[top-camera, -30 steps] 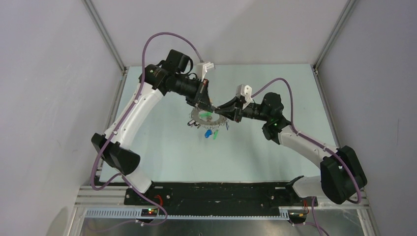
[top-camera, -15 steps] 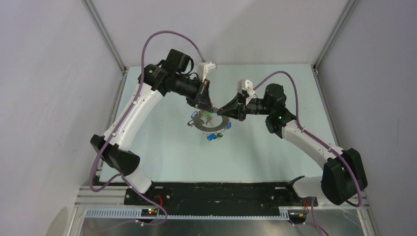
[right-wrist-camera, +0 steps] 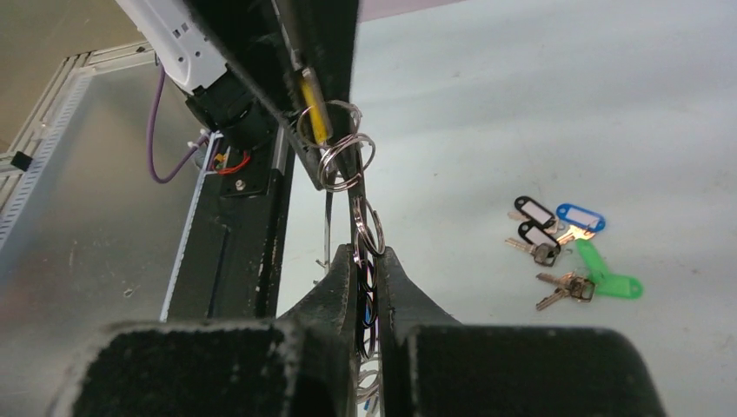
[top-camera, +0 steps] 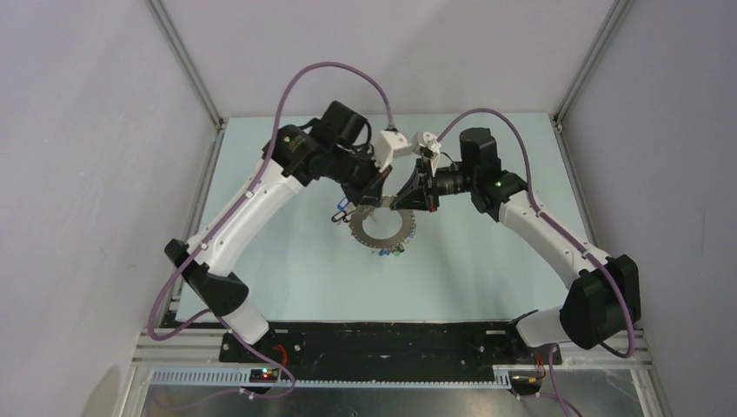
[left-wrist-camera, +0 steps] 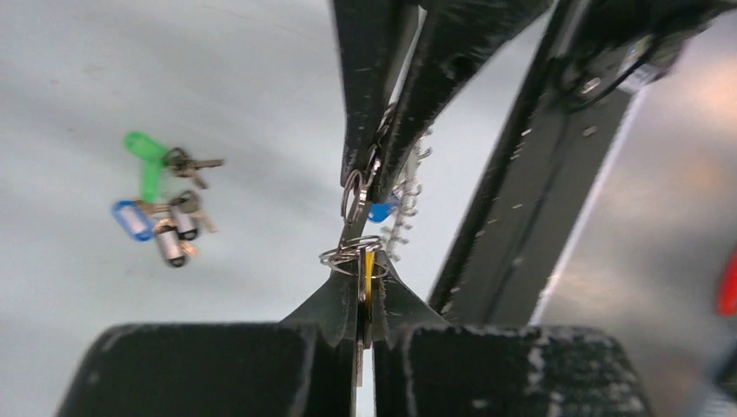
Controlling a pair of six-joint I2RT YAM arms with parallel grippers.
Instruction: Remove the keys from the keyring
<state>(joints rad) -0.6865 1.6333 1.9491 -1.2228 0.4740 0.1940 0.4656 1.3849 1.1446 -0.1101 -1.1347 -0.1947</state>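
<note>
Part done: keyring (top-camera: 382,246) nearest arm bases, tagged pieces on rim not yet off; loose keys (left-wrist-camera: 181,213) lie on bench beside it. Left gripper (left-wrist-camera: 363,291) pinched together on rim of big grey keyring (left-wrist-camera: 355,191), right gripper (right-wrist-camera: 369,261) clamped on same rim, short stretch of it between

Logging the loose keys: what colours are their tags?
The tags are green, blue and black; clearest in right wrist view.

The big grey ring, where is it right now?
In the top view, the ring is mid-table, just under where the left gripper and right gripper meet, with loose keys to its left.
</note>
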